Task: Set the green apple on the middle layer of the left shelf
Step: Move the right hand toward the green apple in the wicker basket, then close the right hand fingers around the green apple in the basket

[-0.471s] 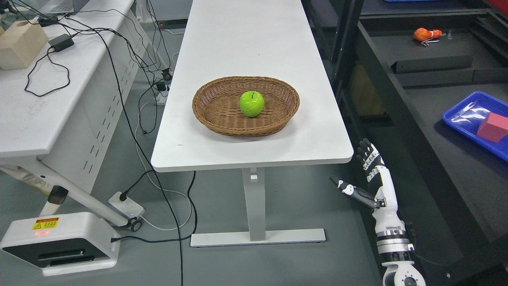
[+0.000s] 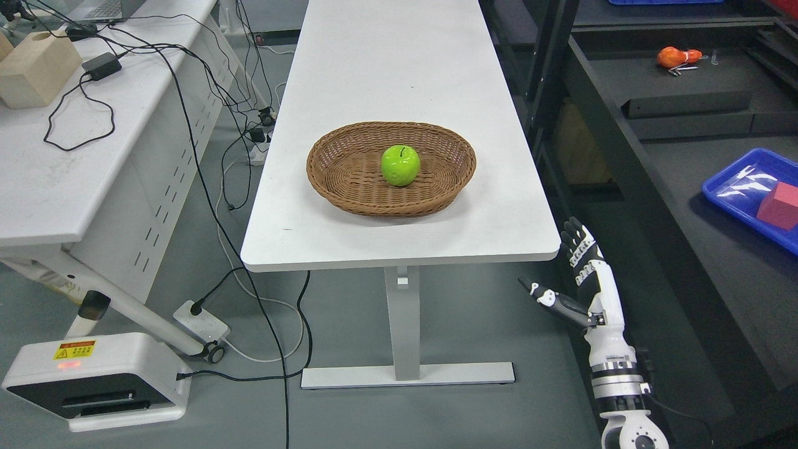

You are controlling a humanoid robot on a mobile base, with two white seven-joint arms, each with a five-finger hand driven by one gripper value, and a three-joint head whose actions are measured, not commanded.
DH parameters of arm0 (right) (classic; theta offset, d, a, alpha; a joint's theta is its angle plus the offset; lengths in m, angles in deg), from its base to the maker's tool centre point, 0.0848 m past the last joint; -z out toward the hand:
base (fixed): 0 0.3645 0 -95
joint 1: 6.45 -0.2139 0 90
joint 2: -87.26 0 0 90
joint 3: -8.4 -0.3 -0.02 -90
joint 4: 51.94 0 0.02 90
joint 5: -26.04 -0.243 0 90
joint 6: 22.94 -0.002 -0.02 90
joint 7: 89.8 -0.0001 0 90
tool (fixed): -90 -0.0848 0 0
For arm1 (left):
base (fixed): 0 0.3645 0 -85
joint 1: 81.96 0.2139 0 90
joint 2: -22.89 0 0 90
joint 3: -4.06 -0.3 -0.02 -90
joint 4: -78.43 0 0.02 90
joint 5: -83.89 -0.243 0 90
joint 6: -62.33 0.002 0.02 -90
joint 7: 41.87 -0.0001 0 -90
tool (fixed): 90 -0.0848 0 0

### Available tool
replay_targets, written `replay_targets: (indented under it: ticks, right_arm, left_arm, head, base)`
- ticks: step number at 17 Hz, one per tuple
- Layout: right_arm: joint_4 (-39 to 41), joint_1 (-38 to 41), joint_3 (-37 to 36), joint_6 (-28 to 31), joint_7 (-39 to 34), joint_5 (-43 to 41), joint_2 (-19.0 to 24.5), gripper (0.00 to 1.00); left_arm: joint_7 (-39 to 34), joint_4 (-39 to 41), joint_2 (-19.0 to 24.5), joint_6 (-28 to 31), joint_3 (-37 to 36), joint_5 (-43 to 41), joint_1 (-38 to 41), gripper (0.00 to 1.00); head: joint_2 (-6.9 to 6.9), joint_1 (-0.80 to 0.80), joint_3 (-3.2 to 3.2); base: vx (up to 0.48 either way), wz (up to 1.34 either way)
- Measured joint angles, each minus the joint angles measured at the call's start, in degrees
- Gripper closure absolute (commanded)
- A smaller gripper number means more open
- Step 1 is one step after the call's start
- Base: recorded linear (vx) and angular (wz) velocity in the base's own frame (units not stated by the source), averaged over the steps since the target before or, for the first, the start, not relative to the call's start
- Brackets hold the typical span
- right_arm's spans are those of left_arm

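A green apple (image 2: pixel 400 165) lies in the middle of a brown wicker basket (image 2: pixel 336 168) on the white table (image 2: pixel 399 68). My right hand (image 2: pixel 561 268) hangs below and to the right of the table's near right corner, fingers spread and holding nothing. It is well apart from the apple. My left arm does not show.
A black shelf unit (image 2: pixel 661 125) stands to the right, holding a blue tray (image 2: pixel 729 184) with a red block (image 2: pixel 779 206) and an orange object (image 2: pixel 676 57). On the left a white desk (image 2: pixel 75 168) carries cables and a wooden block (image 2: pixel 38 68). A white device (image 2: pixel 93 380) and cords lie on the floor.
All but the right hand has shifted slightly right and down, so the camera has moved. The apple and basket keep their places relative to one another, but have come slightly nearer the right hand.
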Motion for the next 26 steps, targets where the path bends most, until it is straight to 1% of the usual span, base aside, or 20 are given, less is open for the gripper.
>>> replay_targets:
  ticks: [1, 2, 3, 4, 7, 9, 13, 15, 20, 26]
  right_arm:
    - [0.25, 0.01, -0.16, -1.87, -0.47, 1.63, -0.39, 0.08]
    - [0.66, 0.01, -0.33, -3.17, -0.63, 4.71, -1.15, 0.07]
    - [1.05, 0.01, -0.50, -4.15, -0.12, 10.07, -2.19, 0.06]
    - [1.44, 0.01, -0.66, -4.63, 0.36, 15.10, -3.24, 0.00]
    - [3.32, 0.00, -1.11, -6.40, 0.79, 27.03, -7.15, 0.00]
    - [4.30, -0.02, -1.26, -8.96, 1.01, 30.74, -8.96, 0.00]
    - [5.83, -0.02, -1.73, -11.21, -5.28, 34.97, -13.24, 0.00]
    - [6.39, -0.11, -1.99, -12.61, -6.86, 36.11, -15.24, 0.00]
    - [7.41, -2.18, -1.38, -16.20, -7.91, 37.66, -19.20, 0.00]
    - [7.81, -4.89, 4.08, -17.17, -8.22, 43.51, -22.38, 0.00]
  left_arm:
    - [0.00, 0.01, 0.00, 0.00, 0.00, 0.00, -0.02, 0.00]
    - [0.00, 0.00, 0.01, -0.01, 0.00, 0.00, 0.00, 0.00]
    - [0.00, 0.00, 0.00, -0.01, 0.00, 0.00, -0.01, 0.00]
    - [0.00, 0.00, 0.00, -0.01, 0.02, 0.00, 0.00, 0.00]
    - [0.02, 0.01, 0.00, -0.04, 0.01, 0.00, -0.03, 0.00]
    - [0.04, 0.01, 0.00, -0.04, 0.01, 0.00, -0.03, 0.00]
    - [0.04, 0.01, 0.00, -0.33, 0.01, 0.00, -0.04, 0.00]
    - [0.04, 0.01, 0.00, -0.40, 0.01, 0.00, -0.04, 0.00]
    - [0.04, 0.01, 0.00, -0.01, 0.00, 0.00, -0.03, 0.00]
    - [0.01, 0.01, 0.00, 0.00, 0.00, 0.00, -0.02, 0.00]
  head:
    - [0.00, 0.00, 0.00]
    - [0.00, 0.00, 0.00]
    - [0.00, 0.00, 0.00]
    - [0.00, 0.00, 0.00]
    - [0.00, 0.00, 0.00]
    - [0.00, 0.00, 0.00]
    - [0.00, 0.00, 0.00]
    - [0.00, 0.00, 0.00]
    - [0.00, 0.00, 0.00]
    - [0.00, 0.00, 0.00]
  base:
    - [0.035, 0.05]
    - [0.108, 0.15]
    - [0.108, 0.15]
    - [0.235, 0.28]
    - [0.317, 0.30]
    - [0.383, 0.26]
    - [0.335, 0.15]
    - [0.211, 0.06]
    - [0.111, 0.01]
    - [0.017, 0.00]
